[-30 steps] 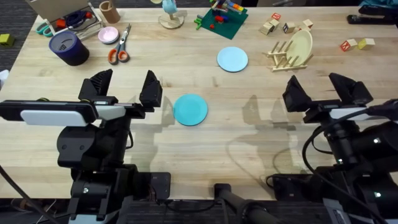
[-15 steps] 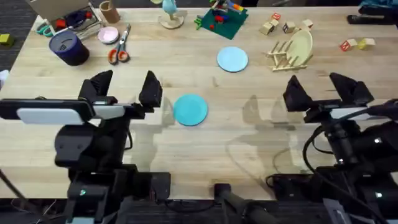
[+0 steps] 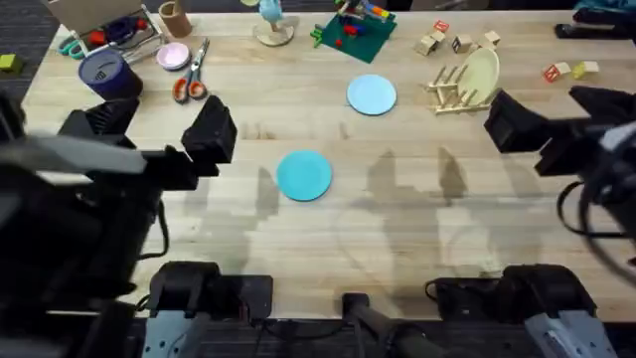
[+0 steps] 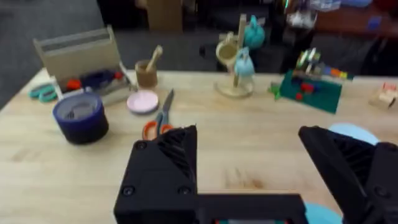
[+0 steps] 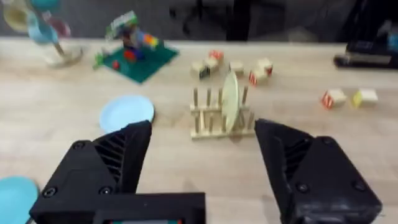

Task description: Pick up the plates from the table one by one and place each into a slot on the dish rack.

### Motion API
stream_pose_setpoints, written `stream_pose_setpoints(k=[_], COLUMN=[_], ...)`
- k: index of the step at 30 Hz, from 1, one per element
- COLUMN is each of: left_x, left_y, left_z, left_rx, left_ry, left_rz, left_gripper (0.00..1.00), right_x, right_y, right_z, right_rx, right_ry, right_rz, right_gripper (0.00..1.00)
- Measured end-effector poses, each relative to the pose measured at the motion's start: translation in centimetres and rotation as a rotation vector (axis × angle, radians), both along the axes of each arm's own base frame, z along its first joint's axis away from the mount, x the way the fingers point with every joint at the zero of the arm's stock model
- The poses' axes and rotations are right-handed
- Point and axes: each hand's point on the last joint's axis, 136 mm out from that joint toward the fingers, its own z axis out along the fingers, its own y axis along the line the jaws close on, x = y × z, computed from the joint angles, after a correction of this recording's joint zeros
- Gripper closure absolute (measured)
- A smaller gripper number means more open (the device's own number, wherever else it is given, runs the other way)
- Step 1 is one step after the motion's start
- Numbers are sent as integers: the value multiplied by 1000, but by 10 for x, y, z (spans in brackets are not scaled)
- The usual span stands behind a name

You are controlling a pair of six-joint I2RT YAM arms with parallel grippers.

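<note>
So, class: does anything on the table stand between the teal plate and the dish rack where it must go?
Nothing visible does. The teal plate lies flat mid-table, and bare wood runs from it to the dish rack. The light blue plate sits off that line, beside the rack. A cream plate already fills one slot.

Two plates on the counter (image 3: 298, 249), apart from each other: one (image 3: 304, 175) near the middle, the other (image 3: 372, 94) farther back and slightly right. Right of that farther plate, the dish rack (image 3: 459, 88), with a third plate (image 3: 482, 72) standing on edge in its slots. Behind and to the right of the rack, loose blocks (image 3: 455, 40). At the back centre, a toy-brick baseplate (image 3: 352, 30) and, to its left, a stand (image 3: 273, 28). Far back left: a round tub (image 3: 109, 76), a small dish (image 3: 174, 56), scissors (image 3: 192, 80) just right of the dish. Left claw (image 3: 154, 134) raised over the counter's left side, right claw (image 3: 556, 117) over the right side, just in front of the rack.
</note>
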Motion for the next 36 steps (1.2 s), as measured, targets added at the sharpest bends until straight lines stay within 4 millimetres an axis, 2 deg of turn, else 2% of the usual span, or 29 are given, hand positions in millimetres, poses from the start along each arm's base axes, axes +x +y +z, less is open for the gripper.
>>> stream_pose_setpoints(k=[3, 4, 10, 18, 23, 24, 29, 30, 36], left_x=[1, 3, 11, 24, 27, 27, 26, 25, 25], left_y=[0, 0, -6, -11, -14, -15, -22, -25, -53], left_z=[-1, -3, -15, -52, -60, -60, -60, -61, -67], left_rx=[-9, -33, -69, -94, -103, -109, -134, -136, -177], left_ry=[110, 224, 451, 683, 720, 722, 728, 733, 776], left_rz=[2, 10, -5, -24, -36, -35, -74, -92, -265], left_gripper=[7, 7, 7, 8, 8, 60, 839, 929, 959], right_x=[3, 6, 13, 22, 22, 22, 22, 22, 22], right_y=[0, 0, 0, 0, 0, 0, 0, 0, 0], right_z=[2, 2, -3, -21, -21, -21, -21, -21, -21], right_rx=[0, -1, -1, -1, -1, -1, -2, -2, -1], right_ry=[116, 223, 387, 479, 481, 481, 481, 481, 482], right_rz=[0, 0, 0, 0, 0, 0, 0, 0, 0], right_gripper=[5, 6, 6, 5, 5, 5, 5, 5, 5])
